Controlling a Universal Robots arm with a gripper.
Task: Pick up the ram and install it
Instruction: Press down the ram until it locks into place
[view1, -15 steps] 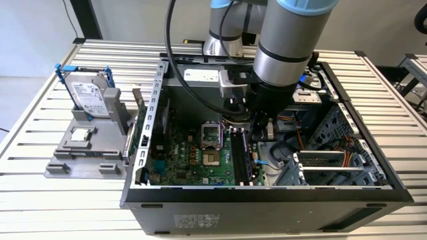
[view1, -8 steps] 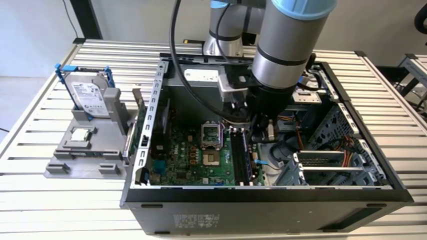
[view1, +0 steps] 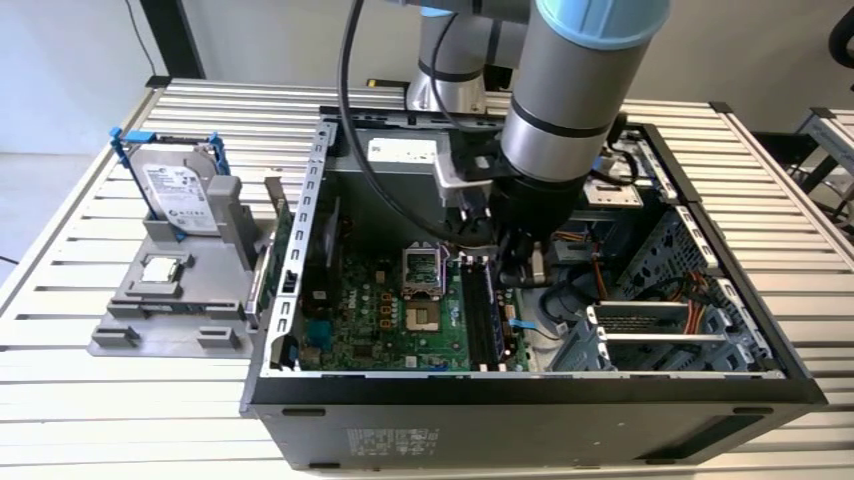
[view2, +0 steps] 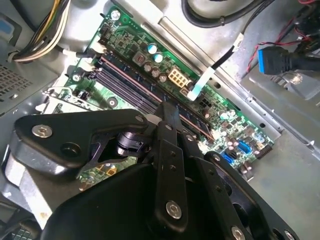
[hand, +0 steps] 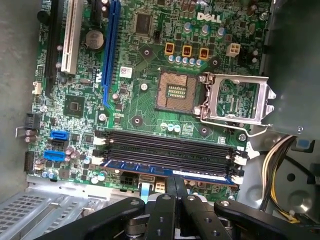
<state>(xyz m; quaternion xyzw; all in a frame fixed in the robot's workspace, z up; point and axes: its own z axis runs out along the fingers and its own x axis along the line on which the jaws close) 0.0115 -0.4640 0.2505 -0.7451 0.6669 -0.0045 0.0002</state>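
Observation:
The ram (hand: 130, 166) is a long thin blue-edged stick standing in the memory slot nearest my gripper, on the green motherboard (hand: 135, 107) inside the open computer case (view1: 300, 250). My gripper (hand: 175, 180) is shut, its fingers pressed together, and the tips meet the ram's upper edge near the middle of its length. In the second wrist view the shut gripper (view2: 167, 109) comes down onto the row of memory slots (view2: 125, 82). In the exterior view the arm reaches down into the case, with the gripper (view1: 514, 265) over the memory slots (view1: 483, 320).
The open processor socket (hand: 175, 92) and its raised metal frame (hand: 235, 100) lie beside the slots. Cable bundles (hand: 275, 160) and a drive cage (view1: 661, 335) crowd the case's right side in the exterior view. Outside the case, a grey stand (view1: 167, 300) holds a blue-framed hard drive (view1: 180, 190) and a processor chip (view1: 160, 268).

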